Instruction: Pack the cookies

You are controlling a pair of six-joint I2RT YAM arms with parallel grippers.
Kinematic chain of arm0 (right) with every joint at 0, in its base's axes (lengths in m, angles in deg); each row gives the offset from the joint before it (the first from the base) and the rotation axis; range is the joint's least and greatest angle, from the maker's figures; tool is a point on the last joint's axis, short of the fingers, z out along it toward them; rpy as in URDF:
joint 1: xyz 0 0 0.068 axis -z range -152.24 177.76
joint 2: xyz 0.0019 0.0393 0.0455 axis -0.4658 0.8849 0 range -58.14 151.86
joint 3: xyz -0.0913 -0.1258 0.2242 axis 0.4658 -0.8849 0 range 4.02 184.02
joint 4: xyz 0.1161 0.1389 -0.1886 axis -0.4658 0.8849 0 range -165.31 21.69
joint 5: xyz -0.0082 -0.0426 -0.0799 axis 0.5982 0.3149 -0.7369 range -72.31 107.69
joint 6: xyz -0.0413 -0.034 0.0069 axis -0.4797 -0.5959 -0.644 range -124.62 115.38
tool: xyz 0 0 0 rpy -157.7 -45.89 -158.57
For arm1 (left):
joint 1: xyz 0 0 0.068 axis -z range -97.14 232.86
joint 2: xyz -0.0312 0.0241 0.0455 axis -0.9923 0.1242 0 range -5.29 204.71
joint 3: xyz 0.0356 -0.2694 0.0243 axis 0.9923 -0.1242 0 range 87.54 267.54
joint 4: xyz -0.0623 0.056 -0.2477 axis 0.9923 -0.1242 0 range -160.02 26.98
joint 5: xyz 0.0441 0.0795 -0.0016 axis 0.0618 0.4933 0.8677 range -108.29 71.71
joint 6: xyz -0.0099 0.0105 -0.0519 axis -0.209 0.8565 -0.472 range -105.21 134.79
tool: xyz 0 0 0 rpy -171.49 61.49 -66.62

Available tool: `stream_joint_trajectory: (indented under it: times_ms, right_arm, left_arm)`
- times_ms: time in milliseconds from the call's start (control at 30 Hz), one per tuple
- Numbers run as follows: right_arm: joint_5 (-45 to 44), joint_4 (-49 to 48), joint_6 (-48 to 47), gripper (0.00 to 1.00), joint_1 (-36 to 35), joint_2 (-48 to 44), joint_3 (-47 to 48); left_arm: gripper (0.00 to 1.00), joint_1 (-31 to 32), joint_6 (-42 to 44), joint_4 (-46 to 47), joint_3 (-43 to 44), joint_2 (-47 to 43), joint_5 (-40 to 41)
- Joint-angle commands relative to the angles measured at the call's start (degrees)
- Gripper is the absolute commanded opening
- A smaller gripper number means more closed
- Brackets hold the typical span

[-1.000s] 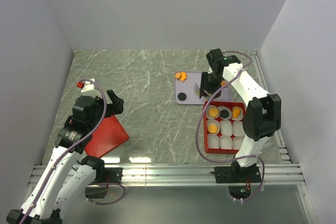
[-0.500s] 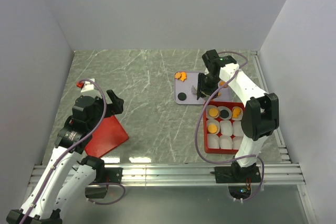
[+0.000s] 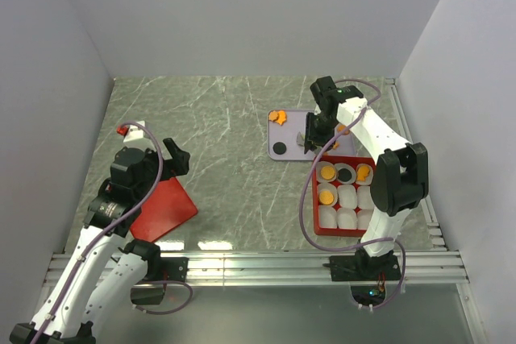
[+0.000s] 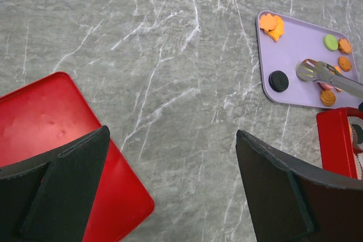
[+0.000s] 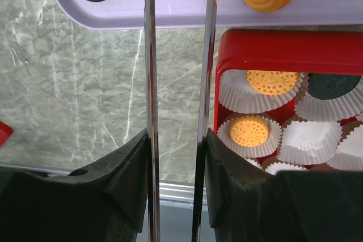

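Observation:
The cookies lie on a purple tray (image 3: pixel 284 131): an orange cluster (image 3: pixel 277 117), a black disc (image 3: pixel 279 148), and in the left wrist view also a green one (image 4: pixel 331 42) and several orange ones (image 4: pixel 344 63). My right gripper (image 3: pixel 310 136) is shut on metal tongs (image 5: pixel 150 55) whose tips (image 4: pixel 309 72) hover over the tray, seemingly empty. The red box (image 3: pixel 316 199) holds white cups, three with orange cookies (image 5: pixel 249 130) and one with a black cookie (image 5: pixel 333 85). My left gripper (image 4: pixel 170 179) is open and empty above the table.
A red square lid (image 3: pixel 165 209) lies on the table under my left arm, also in the left wrist view (image 4: pixel 45 123). Several empty paper cups (image 5: pixel 312 137) fill the rest of the box. White walls enclose the table on three sides.
My right arm has shifted slightly to the left over the tray with the tongs. The left arm has not moved.

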Motion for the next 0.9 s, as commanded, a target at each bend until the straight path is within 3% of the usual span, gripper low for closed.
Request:
stream_joint_trajectory:
  times_ms: [0,433,867]
  right_arm:
    - [-1.3,0.4,-0.2,0.41,-0.3,-0.7,1.1]
    - [-2.0,6.2,0.6,0.41,-0.3,-5.2,11.6]
    - [-5.9,12.2,-0.2,0.41,-0.2,-21.5,6.5]
  left_arm:
    - [0.99,0.0,0.7,1.1,1.2,-0.7,0.1]
    - [0.99,0.0,0.7,1.4,1.2,-1.2,0.5]
    - [0.99,0.0,-2.4,3.0,-0.1,-4.8,6.4]
